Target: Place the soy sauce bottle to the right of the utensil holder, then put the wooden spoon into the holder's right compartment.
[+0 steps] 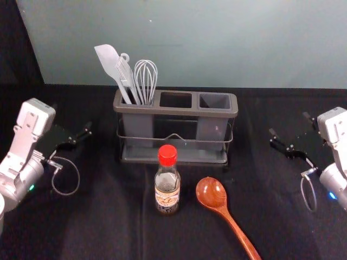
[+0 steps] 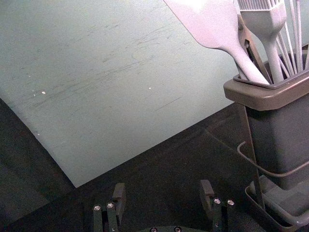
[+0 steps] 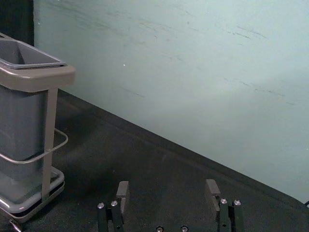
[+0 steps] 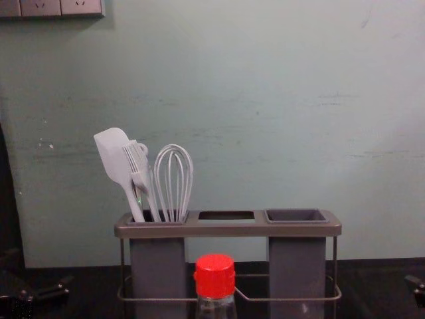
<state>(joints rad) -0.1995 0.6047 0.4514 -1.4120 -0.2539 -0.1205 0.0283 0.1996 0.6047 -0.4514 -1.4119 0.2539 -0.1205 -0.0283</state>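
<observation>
Left gripper (image 1: 72, 117) and right gripper (image 1: 289, 123) gape, flanking the slim bottle (image 1: 167, 189) and glossy wooden spoon (image 1: 212, 193).

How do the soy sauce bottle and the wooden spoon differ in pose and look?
The soy sauce bottle stands upright, while the wooden spoon lies on the dark cloth. The bottle has a red cap and a printed label; the spoon is glossy reddish-brown, with no label in sight. Both sit in front of the utensil holder, and neither is held.
</observation>
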